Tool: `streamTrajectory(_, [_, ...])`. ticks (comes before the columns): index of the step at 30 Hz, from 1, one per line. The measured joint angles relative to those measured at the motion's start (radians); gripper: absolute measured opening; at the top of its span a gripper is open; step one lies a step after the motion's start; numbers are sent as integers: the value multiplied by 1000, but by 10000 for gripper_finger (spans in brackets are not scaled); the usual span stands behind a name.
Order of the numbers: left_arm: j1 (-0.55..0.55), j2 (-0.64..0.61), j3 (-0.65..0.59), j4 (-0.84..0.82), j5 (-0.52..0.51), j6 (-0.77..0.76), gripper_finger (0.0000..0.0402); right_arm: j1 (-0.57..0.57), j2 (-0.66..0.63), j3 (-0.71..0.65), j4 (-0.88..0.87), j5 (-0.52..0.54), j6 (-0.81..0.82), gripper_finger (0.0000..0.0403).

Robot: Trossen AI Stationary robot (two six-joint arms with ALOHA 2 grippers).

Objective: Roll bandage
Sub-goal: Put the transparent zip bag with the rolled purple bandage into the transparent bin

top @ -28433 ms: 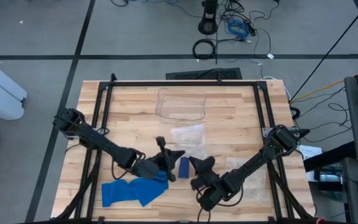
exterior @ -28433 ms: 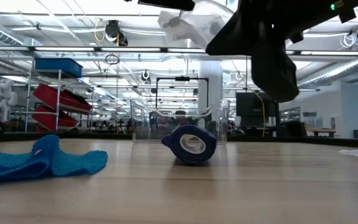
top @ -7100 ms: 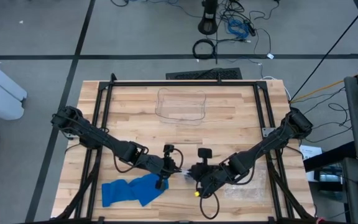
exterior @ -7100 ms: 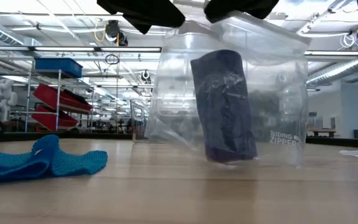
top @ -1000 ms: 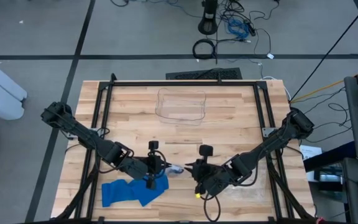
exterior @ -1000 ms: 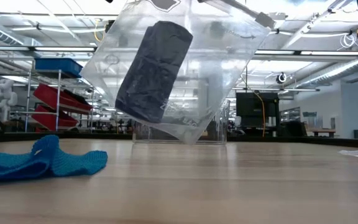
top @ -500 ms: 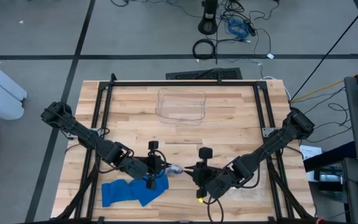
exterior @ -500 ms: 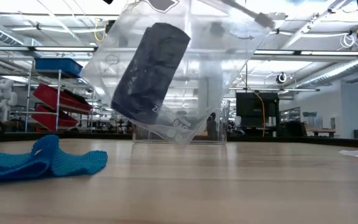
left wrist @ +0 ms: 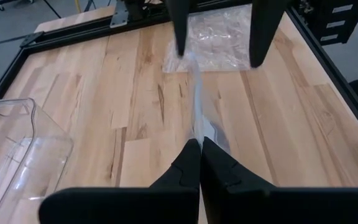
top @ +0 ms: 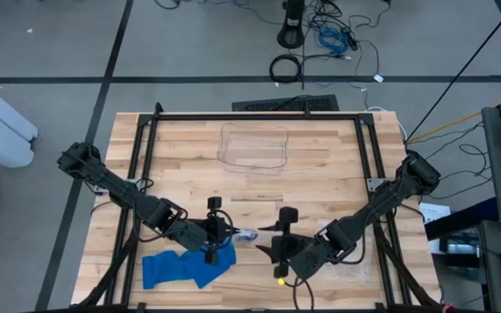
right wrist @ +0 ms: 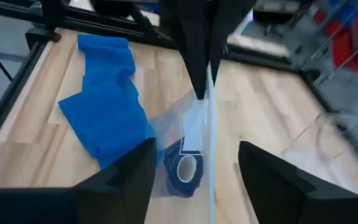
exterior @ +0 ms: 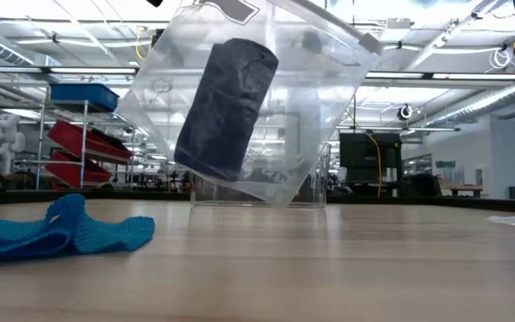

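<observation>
Released by the right tool [right wrist: 194,171], whose fingers now stand wide, the clear bag [exterior: 249,98] with the rolled bandage [exterior: 226,107] hangs above the bench [top: 320,174] from the pinched-shut left tool [left wrist: 199,163] alone, and could slip and drop.

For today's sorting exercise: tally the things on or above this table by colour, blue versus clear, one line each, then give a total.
Blue: 2, the rolled bandage and the loose blue cloth.
Clear: 3, the zipper bag holding the roll, the plastic container and the flat plastic bag.
Total: 5.
</observation>
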Motion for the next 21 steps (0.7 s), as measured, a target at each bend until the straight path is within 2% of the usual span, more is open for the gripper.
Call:
streamTrajectory(4, [2,0,0,1,0,2,0,-37,13,1,-2,-93,32,216])
streamTrajectory(8, [4,0,0,1,0,2,0,-57,32,1,-30,-107,31,190])
streamTrajectory(11, [5,0,0,-1,1,2,0,-62,34,1,-43,-109,31,147])
streamTrajectory(16, [6,0,0,-17,2,2,0,-58,34,1,-67,-108,25,23])
streamTrajectory(21, [23,0,0,-8,1,2,4,-58,35,1,-106,-99,28,2])
